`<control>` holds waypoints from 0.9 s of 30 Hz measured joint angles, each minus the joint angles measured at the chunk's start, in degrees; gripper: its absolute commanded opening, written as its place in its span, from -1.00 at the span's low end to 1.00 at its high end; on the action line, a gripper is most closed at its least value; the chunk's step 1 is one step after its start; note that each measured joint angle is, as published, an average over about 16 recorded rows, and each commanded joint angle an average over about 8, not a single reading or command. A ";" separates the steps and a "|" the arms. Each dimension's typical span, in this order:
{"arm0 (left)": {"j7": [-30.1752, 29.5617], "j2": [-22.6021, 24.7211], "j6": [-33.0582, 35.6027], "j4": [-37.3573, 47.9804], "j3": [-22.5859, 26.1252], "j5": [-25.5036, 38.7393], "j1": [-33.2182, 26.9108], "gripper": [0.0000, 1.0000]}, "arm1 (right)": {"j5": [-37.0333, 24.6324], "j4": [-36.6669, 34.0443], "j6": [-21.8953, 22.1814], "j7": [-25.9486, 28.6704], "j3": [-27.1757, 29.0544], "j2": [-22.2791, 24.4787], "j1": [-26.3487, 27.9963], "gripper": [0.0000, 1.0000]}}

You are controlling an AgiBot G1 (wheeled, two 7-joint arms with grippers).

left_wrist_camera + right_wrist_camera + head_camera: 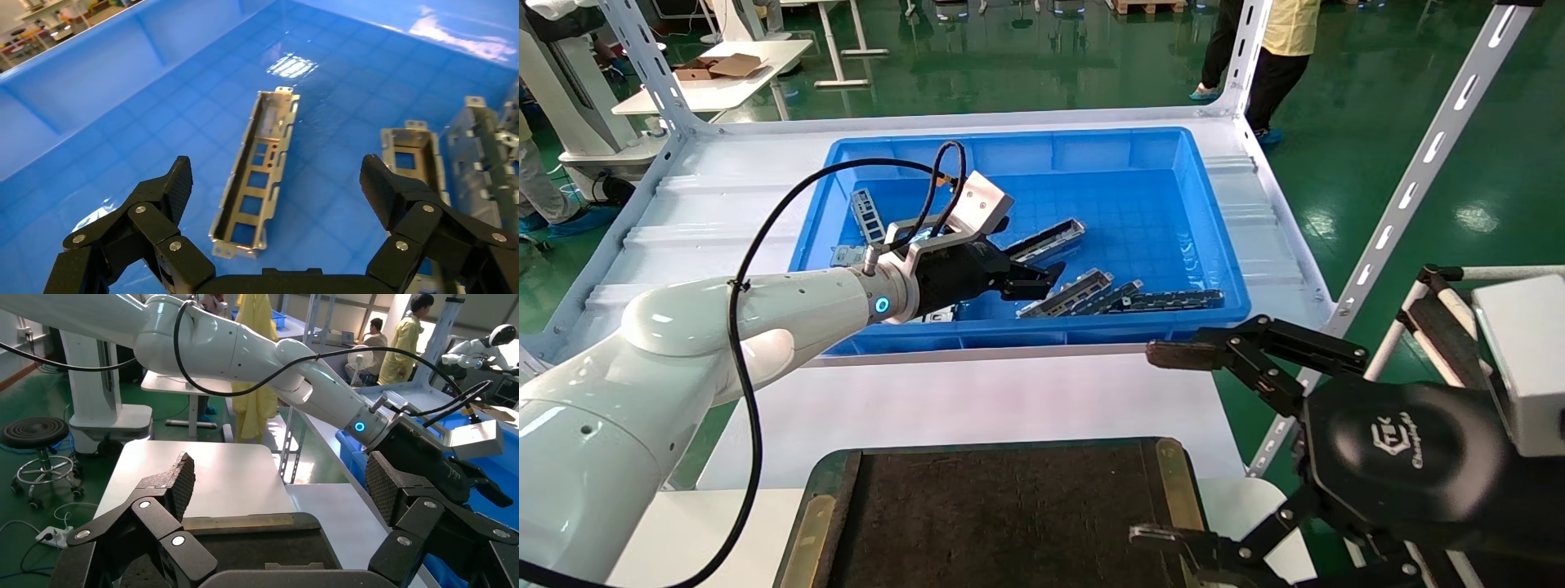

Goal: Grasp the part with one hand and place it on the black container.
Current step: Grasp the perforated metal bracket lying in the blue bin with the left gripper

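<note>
Left claw (278,184) spread wide, hovering inside blue bin (1173,155) over part (257,177), which lies flat on bin floor, untouched. Right claw (1164,445) spread too, idle beside black container (1009,523). Risk: neighbouring parts (1091,296) close, finger could snag one; shallow wall may slip.

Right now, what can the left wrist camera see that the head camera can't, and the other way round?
Only the left wrist view shows the inside of the silver-grey slotted metal channel lying between the open left tool's fingers. Of the two, only the head view shows the flat brown-black tray with its brass rim, the white table and the right tool, open beside the tray. Both show the bright-blue plastic bin with more metal parts.
</note>
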 measured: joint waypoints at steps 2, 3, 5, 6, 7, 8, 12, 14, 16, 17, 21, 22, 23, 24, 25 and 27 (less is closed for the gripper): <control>-0.72 -0.02 -0.89 -0.39 1.28 -0.73 0.10 -0.88 | 0.00 0.00 0.00 0.00 0.00 0.00 0.00 -1.00; -1.06 -0.03 -1.32 -0.56 1.91 -1.10 0.15 -1.00 | 0.00 0.00 0.00 0.00 0.00 0.00 0.00 -1.00; -1.67 -0.05 -2.11 -0.86 3.13 -1.85 0.24 -1.00 | 0.00 0.00 0.00 0.00 -0.01 0.00 0.00 -1.00; -1.95 -0.07 -2.47 -0.98 3.71 -2.22 0.28 -1.00 | 0.00 0.00 0.00 0.00 -0.01 0.00 0.00 -1.00; -2.20 -0.08 -2.80 -1.08 4.27 -2.60 0.31 -1.00 | 0.01 0.00 0.00 0.00 -0.01 0.00 0.00 -1.00; -2.44 -0.09 -3.10 -1.17 4.82 -2.99 0.34 -1.00 | 0.01 0.00 0.00 0.00 -0.01 0.00 0.00 -1.00; -3.18 -0.15 -4.14 -1.37 6.86 -4.51 0.42 -1.00 | 0.01 0.00 0.01 -0.01 -0.01 0.01 0.00 -1.00; -3.44 -0.17 -4.58 -1.41 7.78 -5.25 0.44 -1.00 | 0.01 0.00 0.01 -0.01 -0.02 0.01 0.00 -1.00; -3.63 -0.19 -4.99 -1.41 8.64 -5.99 0.46 -1.00 | 0.01 0.00 0.01 -0.01 -0.02 0.01 0.00 -1.00; -3.70 -0.20 -5.18 -1.40 9.04 -6.36 0.47 -1.00 | 0.01 0.00 0.01 -0.01 -0.02 0.01 0.00 -1.00; -3.88 -0.24 -5.85 -1.34 10.53 -7.80 0.46 -1.00 | 0.02 0.00 0.01 -0.01 -0.02 0.01 0.01 -1.00; -3.89 -0.25 -5.99 -1.33 10.88 -8.16 0.46 -1.00 | 0.02 0.00 0.01 -0.01 -0.02 0.01 0.01 -1.00; -3.90 -0.25 -6.12 -1.32 11.22 -8.51 0.46 -1.00 | 0.02 0.00 0.01 -0.01 -0.03 0.01 0.01 -1.00; -3.91 -0.26 -6.25 -1.30 11.55 -8.87 0.45 -1.00 | 0.02 0.00 0.01 -0.01 -0.03 0.01 0.01 -1.00; -3.90 -0.26 -6.36 -1.28 11.87 -9.22 0.44 -1.00 | 0.02 0.00 0.01 -0.01 -0.03 0.01 0.01 -1.00; -3.88 -0.28 -6.58 -1.25 12.48 -9.91 0.43 -1.00 | 0.02 0.00 0.01 -0.01 -0.03 0.01 0.01 -1.00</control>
